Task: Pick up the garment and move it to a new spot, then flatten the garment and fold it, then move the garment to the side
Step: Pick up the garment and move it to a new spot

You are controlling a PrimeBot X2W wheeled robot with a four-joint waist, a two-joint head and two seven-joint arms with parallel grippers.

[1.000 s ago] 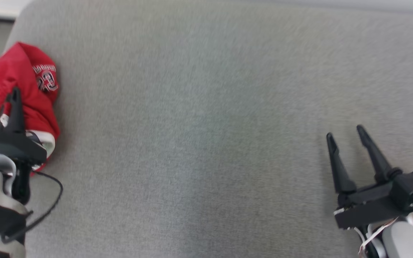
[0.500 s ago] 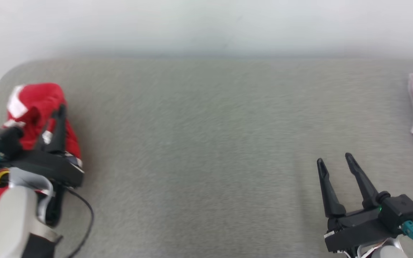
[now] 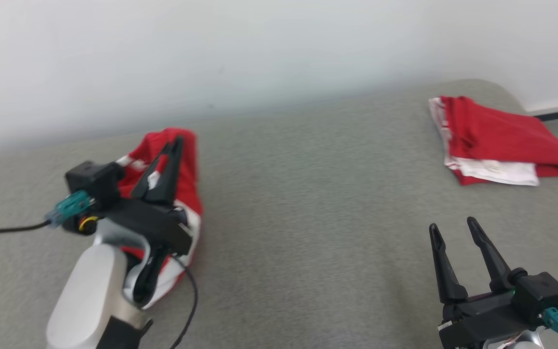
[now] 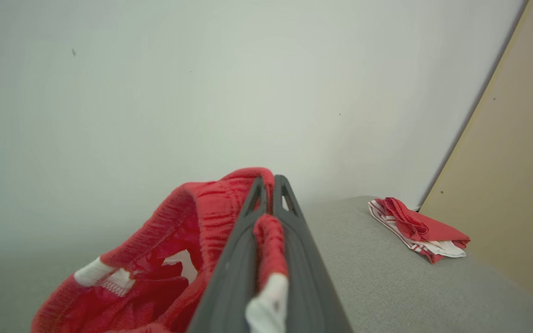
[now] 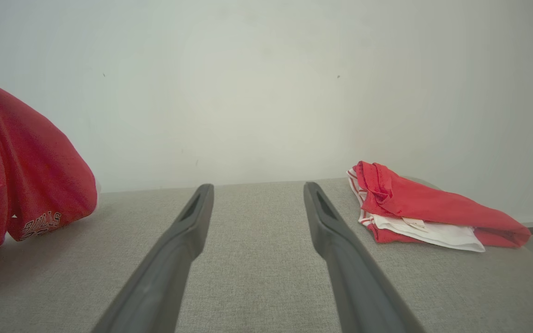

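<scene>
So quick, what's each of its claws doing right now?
Left gripper: shut on the red garment.
Right gripper: open, holding nothing.

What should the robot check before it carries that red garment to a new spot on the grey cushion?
1. Left gripper shut on the red garment: ok.
2. Garment lifted fully off the grey cushion: cannot tell.
3. Right gripper open, holding nothing: ok.
4. Bare cushion between the two grippers for laying it down: ok.
5. Folded garment lies apart, at the far right: ok.
</scene>
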